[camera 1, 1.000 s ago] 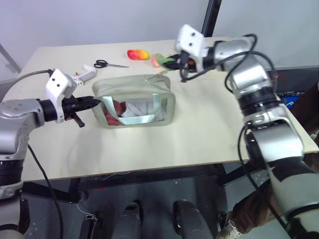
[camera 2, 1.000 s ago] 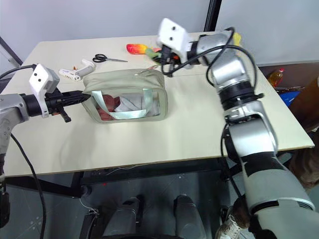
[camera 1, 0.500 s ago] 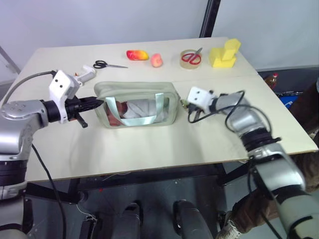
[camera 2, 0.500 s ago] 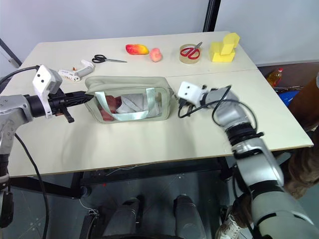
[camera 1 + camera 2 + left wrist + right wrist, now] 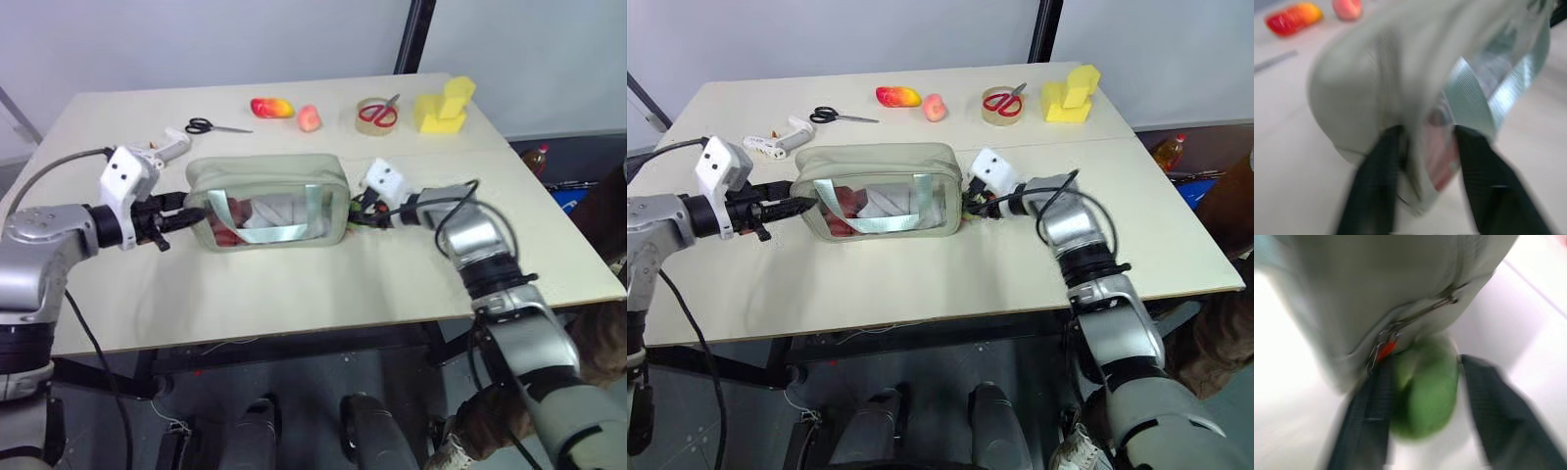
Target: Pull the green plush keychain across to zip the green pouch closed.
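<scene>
The green pouch (image 5: 269,196) lies across the middle of the table, its clear window and pale strap facing me. The green plush keychain (image 5: 1425,396) hangs at the pouch's right end, on the zipper pull. My right gripper (image 5: 356,208) is at that end, open, its fingers (image 5: 1369,416) standing on either side of the plush ball. My left gripper (image 5: 189,210) is at the pouch's left end, open, and its fingers (image 5: 1376,176) straddle the corner of the pouch.
Along the far side of the table lie black scissors (image 5: 201,126), a white tool (image 5: 168,147), a red-yellow toy fruit (image 5: 270,107), a pink toy peach (image 5: 310,118), a tape roll (image 5: 373,113) with red scissors and a yellow block (image 5: 441,105).
My right arm swung down from above the far side of the table to the pouch's right end. Both grippers went from shut to open. The left arm stayed at the left end.
</scene>
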Controlling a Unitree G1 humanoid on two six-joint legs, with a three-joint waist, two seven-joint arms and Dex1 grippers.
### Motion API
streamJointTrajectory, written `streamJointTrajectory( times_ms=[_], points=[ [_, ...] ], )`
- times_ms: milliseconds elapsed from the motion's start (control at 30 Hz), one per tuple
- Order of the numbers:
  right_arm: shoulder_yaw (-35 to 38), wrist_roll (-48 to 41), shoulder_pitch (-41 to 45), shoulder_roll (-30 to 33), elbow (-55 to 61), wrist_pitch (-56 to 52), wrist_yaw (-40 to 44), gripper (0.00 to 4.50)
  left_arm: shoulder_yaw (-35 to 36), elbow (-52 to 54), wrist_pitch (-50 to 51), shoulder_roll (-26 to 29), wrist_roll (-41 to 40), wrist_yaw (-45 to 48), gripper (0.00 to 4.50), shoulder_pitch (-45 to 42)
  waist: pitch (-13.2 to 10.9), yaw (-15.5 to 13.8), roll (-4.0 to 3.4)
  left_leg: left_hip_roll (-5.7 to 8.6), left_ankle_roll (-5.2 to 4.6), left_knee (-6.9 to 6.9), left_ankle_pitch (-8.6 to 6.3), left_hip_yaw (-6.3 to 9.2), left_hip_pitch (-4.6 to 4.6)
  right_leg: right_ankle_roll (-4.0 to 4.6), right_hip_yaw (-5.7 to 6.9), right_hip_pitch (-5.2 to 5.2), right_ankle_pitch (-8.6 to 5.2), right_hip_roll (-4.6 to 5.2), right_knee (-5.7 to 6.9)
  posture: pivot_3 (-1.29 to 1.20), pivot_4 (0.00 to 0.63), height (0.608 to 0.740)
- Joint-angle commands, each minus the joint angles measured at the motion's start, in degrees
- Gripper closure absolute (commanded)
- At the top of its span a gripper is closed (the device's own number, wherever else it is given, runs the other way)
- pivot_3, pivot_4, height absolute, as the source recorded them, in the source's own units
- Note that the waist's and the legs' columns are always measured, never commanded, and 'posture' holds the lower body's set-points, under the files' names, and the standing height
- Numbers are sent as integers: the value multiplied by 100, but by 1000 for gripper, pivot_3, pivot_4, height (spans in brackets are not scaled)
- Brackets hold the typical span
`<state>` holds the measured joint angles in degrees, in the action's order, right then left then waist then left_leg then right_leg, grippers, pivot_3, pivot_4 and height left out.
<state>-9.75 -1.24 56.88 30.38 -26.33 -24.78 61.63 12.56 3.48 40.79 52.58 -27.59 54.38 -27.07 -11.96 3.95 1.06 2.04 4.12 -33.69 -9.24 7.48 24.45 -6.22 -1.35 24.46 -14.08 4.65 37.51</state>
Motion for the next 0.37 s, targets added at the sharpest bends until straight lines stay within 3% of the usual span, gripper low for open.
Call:
streamJointTrajectory(
  times_ms=[33,67,167,367],
  points=[
    [326,-605,477,446,828,-594,755,320,744,52,253,489,-368,235,380,11,0,8,1,-1,-1,1,-1,0,1,-1,0,1,-1,0,0,0,150,740],
    [365,-818,570,555,1061,-919,951,48,926,-5,371,631,-486,339,77,71,0,20,1,-1,-3,3,-3,0,-3,-1,0,1,-1,0,-1,0,150,740],
    [442,-1228,694,662,1591,-1581,1113,48,1244,-57,672,887,-738,471,77,190,0,26,0,-4,-5,13,-5,-3,-12,1,0,-1,-2,0,-1,0,150,740],
    [351,-1233,468,604,1936,-1693,732,48,1221,-19,721,840,-783,293,77,191,1,-43,2,-3,-5,0,-5,-3,-2,2,2,-6,-2,1,-9,0,150,740]
  ],
)
